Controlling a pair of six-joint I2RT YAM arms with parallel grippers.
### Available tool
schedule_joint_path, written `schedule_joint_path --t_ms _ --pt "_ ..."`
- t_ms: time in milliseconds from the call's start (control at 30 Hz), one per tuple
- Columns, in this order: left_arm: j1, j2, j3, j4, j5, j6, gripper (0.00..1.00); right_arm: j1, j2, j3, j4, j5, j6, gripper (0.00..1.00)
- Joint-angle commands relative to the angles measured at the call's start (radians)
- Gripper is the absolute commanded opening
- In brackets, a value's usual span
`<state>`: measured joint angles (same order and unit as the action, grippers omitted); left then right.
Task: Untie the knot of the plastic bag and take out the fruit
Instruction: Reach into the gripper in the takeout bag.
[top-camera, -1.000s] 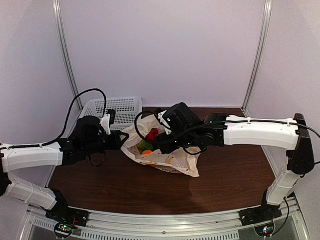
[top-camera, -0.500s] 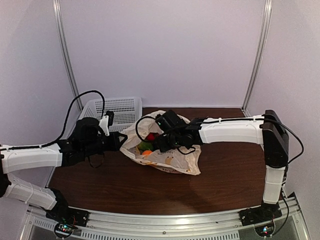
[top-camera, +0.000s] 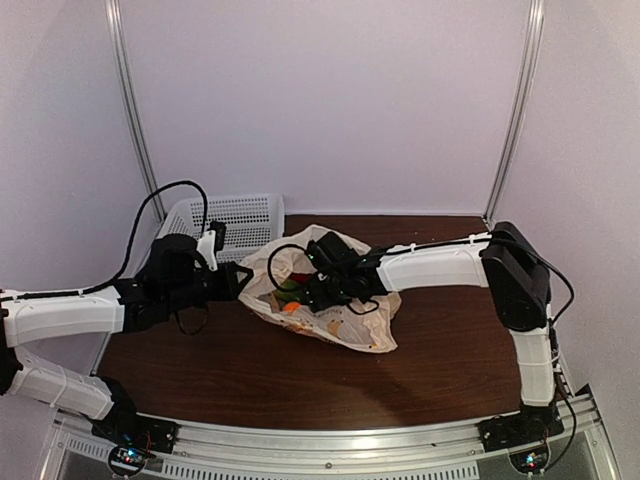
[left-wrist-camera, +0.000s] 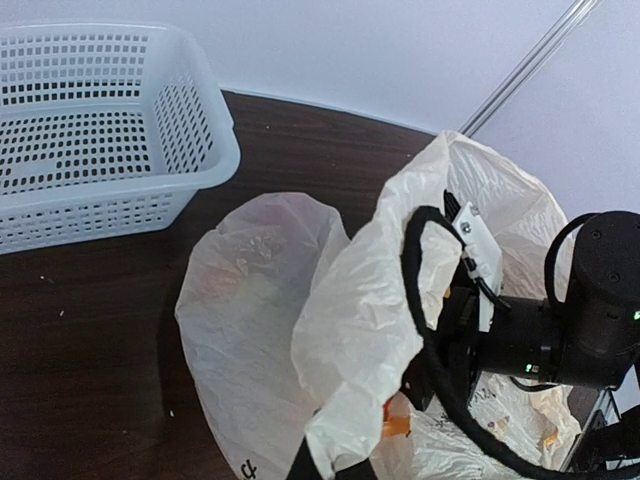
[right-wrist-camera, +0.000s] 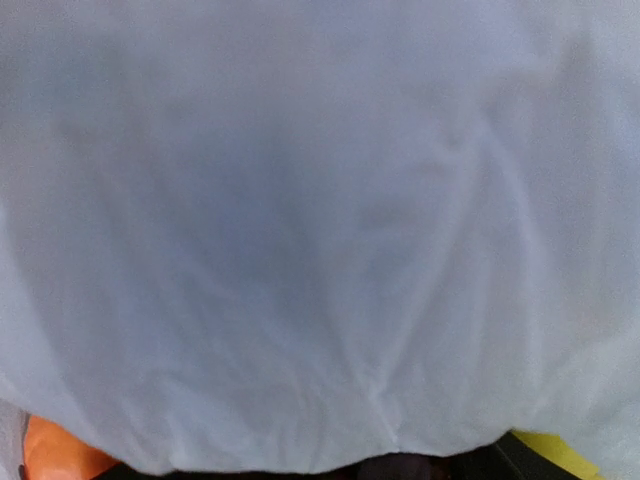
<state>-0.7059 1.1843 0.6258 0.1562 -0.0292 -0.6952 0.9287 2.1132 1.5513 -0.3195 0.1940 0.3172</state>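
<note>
A thin cream plastic bag (top-camera: 357, 326) lies crumpled on a dark brown tabletop (top-camera: 250, 372), its mouth gaping open upward. Two robot arms meet at it from opposite sides.

The left arm (top-camera: 70, 312) stretches in low from the left of the bag. The left end effector (top-camera: 243, 283) is pressed together on the bag's left rim, pinching a fold of the film. Its wrist camera shows that fold rising from the bottom edge of the view and billowing up into a tall, pale wall of plastic.

The right arm (top-camera: 440, 268) comes in from the right of the bag and passes over its top. The right end effector (top-camera: 303, 290) is sunk into the open mouth. Its fingers are spread open. A black cable (top-camera: 280, 252) loops up from that wrist above the bag.

The fruit (top-camera: 292, 305) sits inside the bag, at the mouth, right beside the right end effector. An orange piece and a green one show from above. The right wrist camera is almost filled by blurred white film, with a sliver of orange at its lower left corner and yellow at its lower right.

A white perforated basket (top-camera: 240, 212) stands behind the bag and to its left, near it but not touching.
</note>
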Motion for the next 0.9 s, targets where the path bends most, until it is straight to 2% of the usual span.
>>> schedule_joint_path --t_ms 0,167,267,433,533,600,867 --pt "0.01 0.005 -0.011 0.024 0.004 -0.01 0.0 -0.008 0.06 0.039 0.019 -0.016 -0.005 0.8" --pt "0.013 0.007 -0.011 0.02 0.007 -0.01 0.0 -0.016 0.092 0.058 0.025 -0.008 -0.003 0.72" --pt "0.014 0.008 -0.011 0.016 0.008 -0.01 0.0 -0.019 0.091 0.061 0.039 -0.014 -0.012 0.62" --pt "0.016 0.012 -0.009 0.013 0.009 -0.014 0.0 -0.019 0.08 0.063 0.053 -0.027 -0.032 0.39" --pt "0.017 0.013 -0.008 0.013 0.01 -0.015 0.0 -0.019 0.059 0.048 0.069 -0.035 -0.039 0.33" --pt "0.018 0.015 -0.008 0.013 0.01 -0.014 0.0 -0.02 0.043 0.037 0.079 -0.04 -0.043 0.24" --pt "0.019 0.027 0.0 0.018 0.018 -0.018 0.0 -0.02 -0.023 -0.023 0.129 -0.066 -0.043 0.12"
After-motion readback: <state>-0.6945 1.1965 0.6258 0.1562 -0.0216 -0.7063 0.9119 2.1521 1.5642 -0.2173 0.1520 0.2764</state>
